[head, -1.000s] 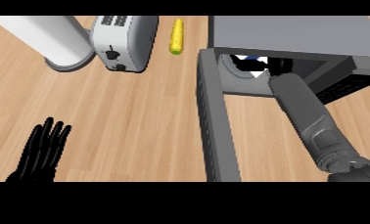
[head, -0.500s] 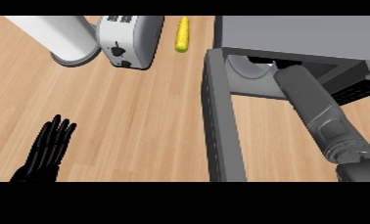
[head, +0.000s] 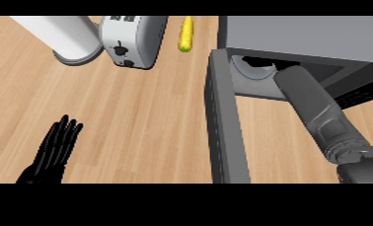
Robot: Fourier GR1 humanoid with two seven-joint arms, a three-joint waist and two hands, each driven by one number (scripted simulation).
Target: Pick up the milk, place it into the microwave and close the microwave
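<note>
Counter [head: 146,121]: you look steeply down on a light wooden top that carries everything here.
Microwave [head: 306,35]: a grey box at the counter's far right corner, its opening facing you.
Microwave door [head: 222,121]: swung open, it stands as a long grey slab running from the microwave's left front corner toward the near edge.
Right forearm [head: 317,111]: your grey right arm comes up from the near right corner and goes into the microwave's opening.
Right hand: hidden inside the dark cavity, so I cannot tell whether its fingers are spread or closed on anything.
Milk: not visible from here; only a pale curved surface shows at the cavity's left, and I cannot tell what it is.
Left hand [head: 53,153]: black, fingers straight and together, pointing away from you, resting at the counter's near left corner and holding nothing.
Toaster [head: 131,40]: silver, near the far edge, left of the microwave.
White cylinder [head: 65,37]: upright, just left of the toaster at the far left.
Corn cob [head: 186,35]: yellow, lying between the toaster and the microwave by the far edge.
</note>
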